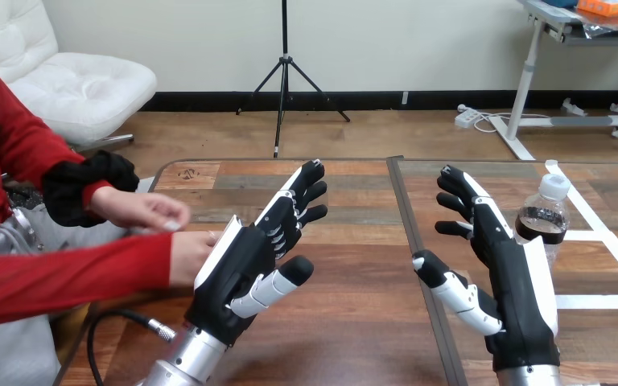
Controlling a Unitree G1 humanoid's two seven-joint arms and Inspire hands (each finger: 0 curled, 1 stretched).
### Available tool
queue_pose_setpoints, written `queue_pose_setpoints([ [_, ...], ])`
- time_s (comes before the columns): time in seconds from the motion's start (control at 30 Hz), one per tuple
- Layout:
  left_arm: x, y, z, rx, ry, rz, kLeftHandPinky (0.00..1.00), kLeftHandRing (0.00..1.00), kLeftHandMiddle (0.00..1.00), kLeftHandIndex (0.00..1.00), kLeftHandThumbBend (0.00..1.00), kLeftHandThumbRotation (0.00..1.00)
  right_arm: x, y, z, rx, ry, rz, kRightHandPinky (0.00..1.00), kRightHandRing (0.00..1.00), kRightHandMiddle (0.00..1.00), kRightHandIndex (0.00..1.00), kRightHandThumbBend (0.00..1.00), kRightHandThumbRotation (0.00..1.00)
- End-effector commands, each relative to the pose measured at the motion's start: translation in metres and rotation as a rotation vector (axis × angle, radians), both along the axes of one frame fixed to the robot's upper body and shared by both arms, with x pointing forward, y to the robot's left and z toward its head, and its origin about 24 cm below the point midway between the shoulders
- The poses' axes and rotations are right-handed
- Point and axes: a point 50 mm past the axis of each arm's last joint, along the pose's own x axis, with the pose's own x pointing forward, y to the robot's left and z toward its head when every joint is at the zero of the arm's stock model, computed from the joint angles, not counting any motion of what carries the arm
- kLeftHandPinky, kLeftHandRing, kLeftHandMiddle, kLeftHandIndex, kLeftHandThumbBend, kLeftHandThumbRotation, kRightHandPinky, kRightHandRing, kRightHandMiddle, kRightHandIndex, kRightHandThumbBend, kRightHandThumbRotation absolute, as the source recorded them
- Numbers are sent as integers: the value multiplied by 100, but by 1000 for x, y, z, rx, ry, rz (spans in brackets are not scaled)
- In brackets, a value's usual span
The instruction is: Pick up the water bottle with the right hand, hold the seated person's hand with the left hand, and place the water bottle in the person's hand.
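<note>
Just beyond the right hand (515,281), at its outer side: the water bottle (544,211), upright on the wooden table (354,322), lower part hidden behind the palm. Not yet taken. Clear thin plastic, round body, white cap, dark band around the middle. Probably light, and a little soft under pressure; smooth, so maybe slippery. Better to take around the middle of the body, not at the cap, and without hard squeezing. Right hand spread open, fingers straight, holding nothing. Left hand (245,257) also with straight fingers, empty; just behind its white back, the person's lower hand (187,257), close or touching, cannot tell which.
</note>
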Motion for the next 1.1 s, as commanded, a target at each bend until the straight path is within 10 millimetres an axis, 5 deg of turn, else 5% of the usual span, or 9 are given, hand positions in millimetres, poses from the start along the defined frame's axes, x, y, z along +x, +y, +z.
queue_pose_setpoints([
  [0.0,19,-4,22,9,-80,-16,90,96,99,97,100,80,14,0,20,0,-121,14,71,85,89,89,100,82],
  [1.07,12,-5,16,-77,-54,-36,86,93,96,95,100,83,7,-3,19,1,-152,27,66,84,88,88,100,86],
])
